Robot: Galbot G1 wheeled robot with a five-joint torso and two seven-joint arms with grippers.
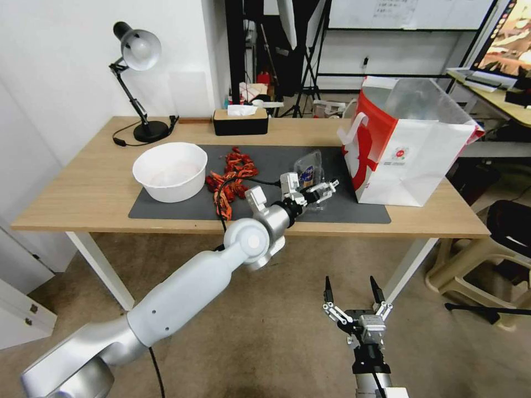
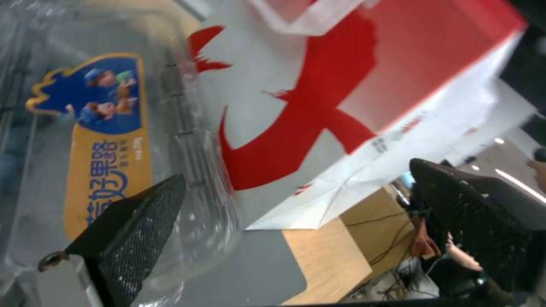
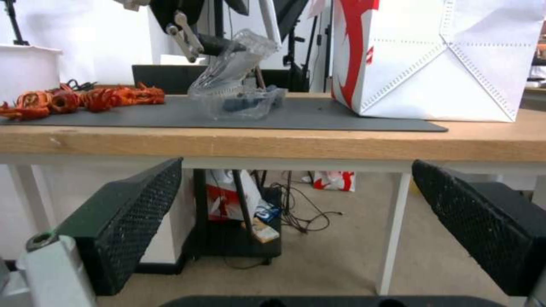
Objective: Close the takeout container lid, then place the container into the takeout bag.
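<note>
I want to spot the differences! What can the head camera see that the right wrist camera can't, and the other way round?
Head camera alone: the desk lamp's head and the right gripper waiting open below the table edge.

Right wrist camera alone: the floor under the table, with cables and a small red-and-white bag.

Both: the left gripper at the raised lid of the takeout container, the takeout bag, the white bowl and the orange pile.
</note>
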